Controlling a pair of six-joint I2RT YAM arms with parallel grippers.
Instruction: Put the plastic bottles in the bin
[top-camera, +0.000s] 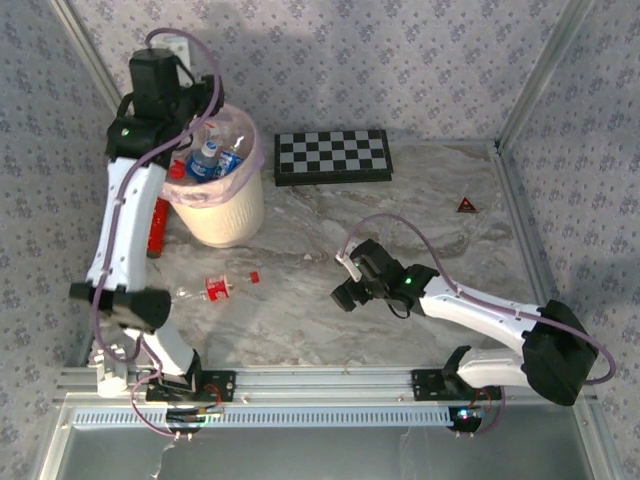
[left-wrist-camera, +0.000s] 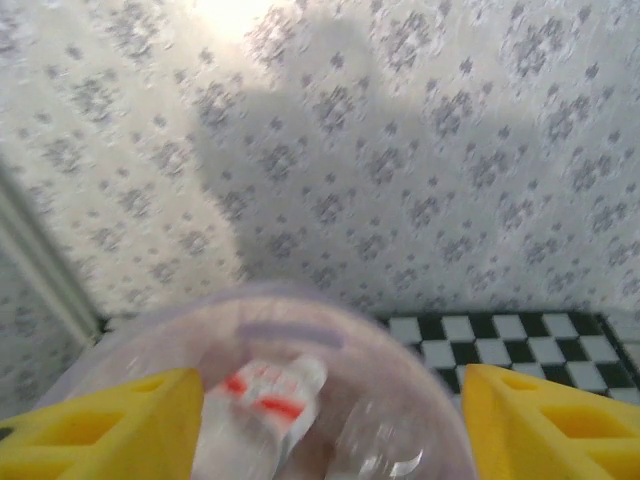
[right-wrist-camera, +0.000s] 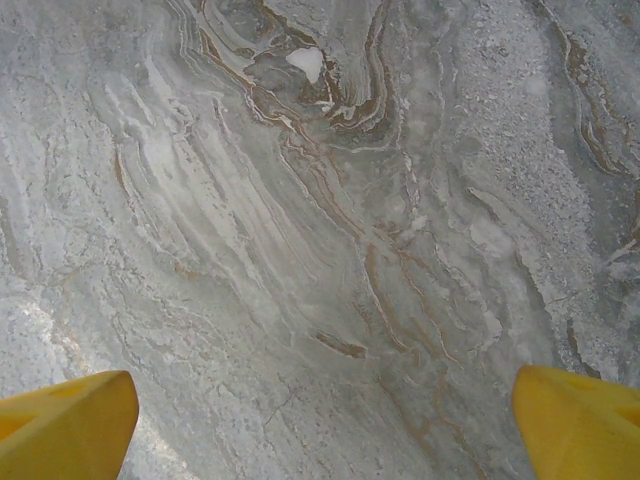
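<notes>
Red cylinder (top-camera: 157, 226): upper left of the top view, just beside the left wall of the bin; I cannot tell if it stands or lies
Left arm (top-camera: 120, 210): white, goes up from the lower left corner to the upper left, with its black wrist over the bin
Left gripper (left-wrist-camera: 330, 400): above the mouth of the bin; the two yellow fingers (left-wrist-camera: 110, 425) are far apart in the bottom corners of the left wrist view, released, clamping nothing
Bin (top-camera: 235, 215): round, cream-white, lined with a pink bag, upper left of the top view, on the marble table (top-camera: 300, 320)
Blue-label bottle (top-camera: 207, 160): inside the bin, white cap up, among other clear bottles
Red-label bottle (left-wrist-camera: 265, 400): blurred, low in the left wrist view, inside the pink bag under the fingers; it is clear of the right finger, and near the left one I cannot tell about contact
Bottle on the table (top-camera: 213, 290): lower left of the top view, on its side, below the bin and apart from it
Small red piece (top-camera: 254, 276): that bottle's cap, on its right end
Chequered board (top-camera: 333, 157): flat, top centre, right of the bin
Right gripper (top-camera: 350, 280): centre of the top view, over bare marble, yellow fingers (right-wrist-camera: 70, 425) spread wide with nothing between them
Red triangle (top-camera: 466, 205): small, on the table at the right
</notes>
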